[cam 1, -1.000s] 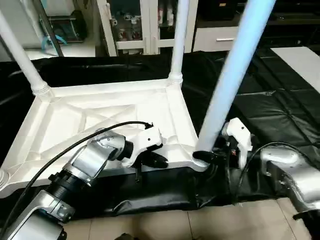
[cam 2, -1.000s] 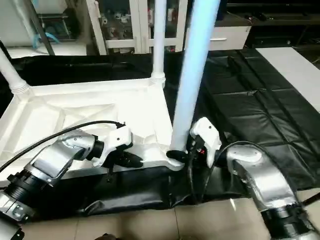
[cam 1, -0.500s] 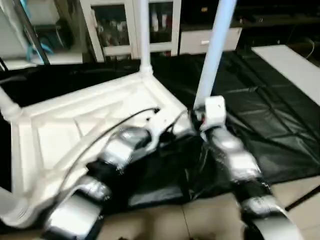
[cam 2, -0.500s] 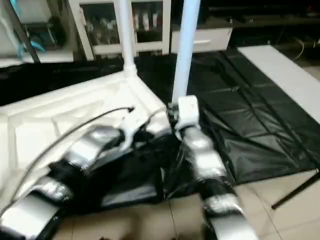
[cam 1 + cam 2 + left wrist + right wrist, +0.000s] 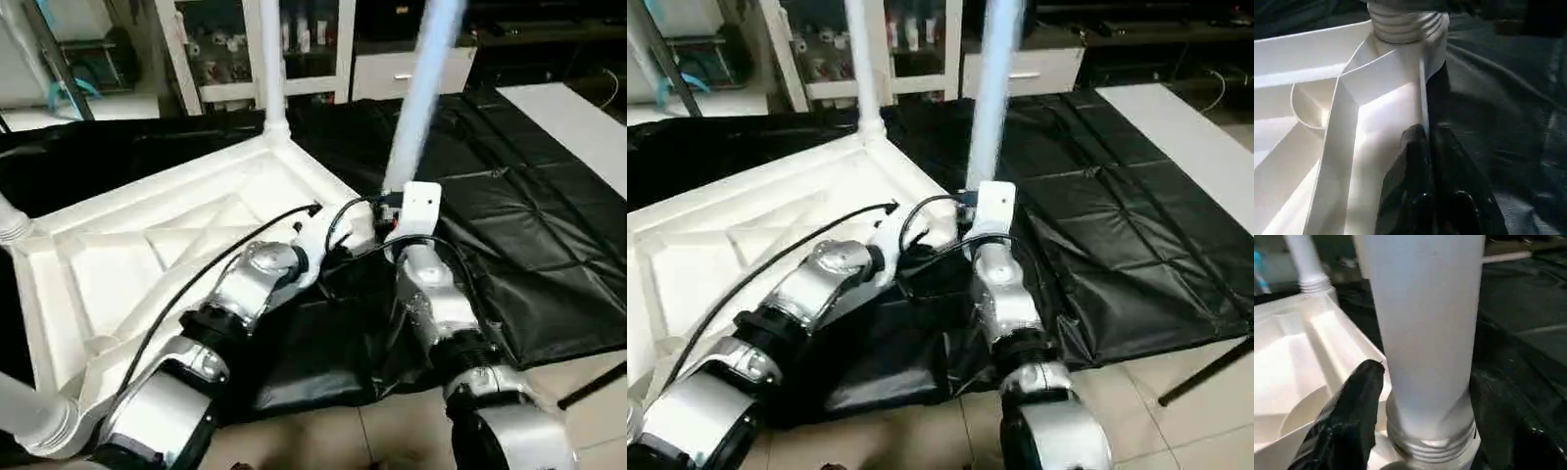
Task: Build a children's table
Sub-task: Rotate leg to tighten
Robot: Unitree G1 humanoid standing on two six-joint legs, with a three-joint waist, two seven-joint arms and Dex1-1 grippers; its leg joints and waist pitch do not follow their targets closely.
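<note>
The children's table lies upside down: the white tabletop (image 5: 176,245) shows its ribbed underside on the black cover. Three legs stand in its other corners: the far leg (image 5: 266,59), the left leg (image 5: 12,220) and the near-left leg (image 5: 29,411). A fourth leg (image 5: 423,88) rises upright from the near-right corner socket (image 5: 1430,440). My left gripper (image 5: 338,235) is shut on the tabletop's thin rim (image 5: 1422,88) just beside that socket. My right gripper (image 5: 390,211) is at the base of this leg (image 5: 1425,308), right above the socket.
The black-covered work table (image 5: 529,215) stretches to the right and ends at a front edge over the tiled floor (image 5: 558,401). White cabinets (image 5: 323,49) stand behind it. A white panel (image 5: 578,117) lies at the far right. A black cable (image 5: 196,284) arcs over my left forearm.
The tabletop has turned, and its near-right corner is now farther from me. Both grippers stay at the same near-right corner, the left one still pinching the rim.
</note>
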